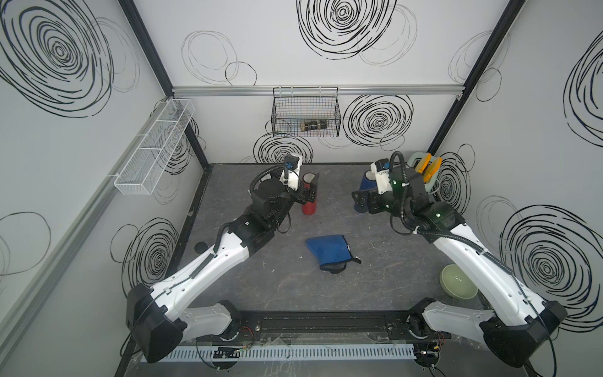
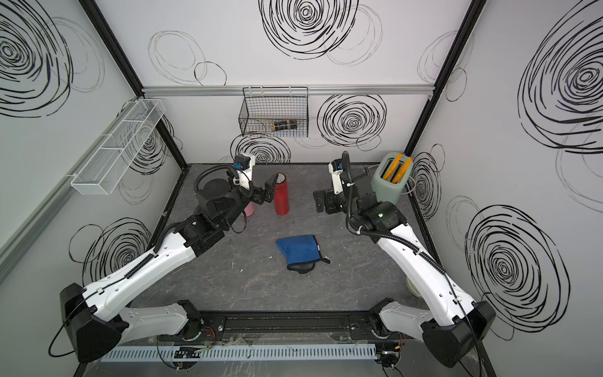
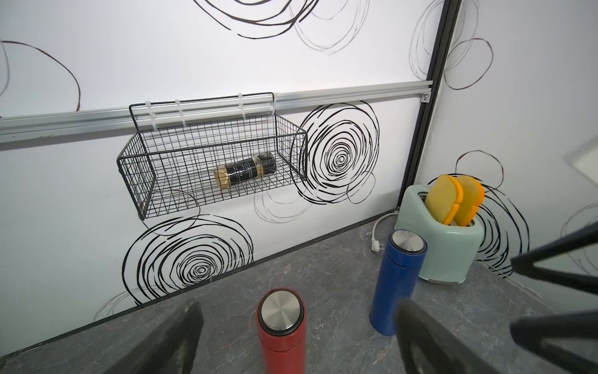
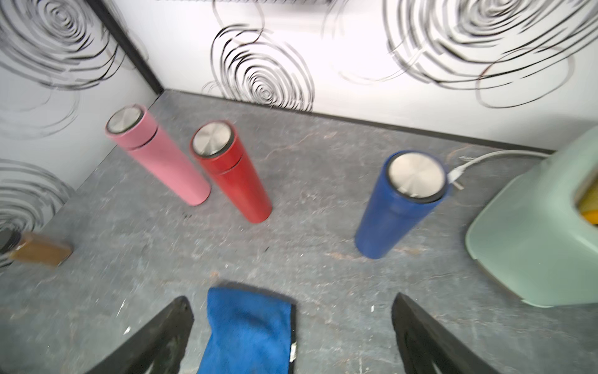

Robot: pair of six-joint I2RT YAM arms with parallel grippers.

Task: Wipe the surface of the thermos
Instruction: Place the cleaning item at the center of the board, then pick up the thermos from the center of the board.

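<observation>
At the back of the table (image 2: 326,277), near 11 o'clock from the blue cloth (image 2: 298,249) seen from above, the red thermos (image 2: 281,196) stands upright, right at 3 o'clock of the left gripper (image 2: 266,193). Left arm reaches forward, jaws spread wide, holding nothing. Right gripper (image 2: 323,201) hovers well off at the thermos's 3 o'clock — equally splayed, empty.

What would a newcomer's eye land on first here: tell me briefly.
A pink cylindrical thermos, a red thermos and a blue thermos, all upright with steel lids, stand toward the back of the grey table. A folded blue cloth lies mid-table, and a mint-green toaster holding orange toast slices sits in the far right corner.
</observation>
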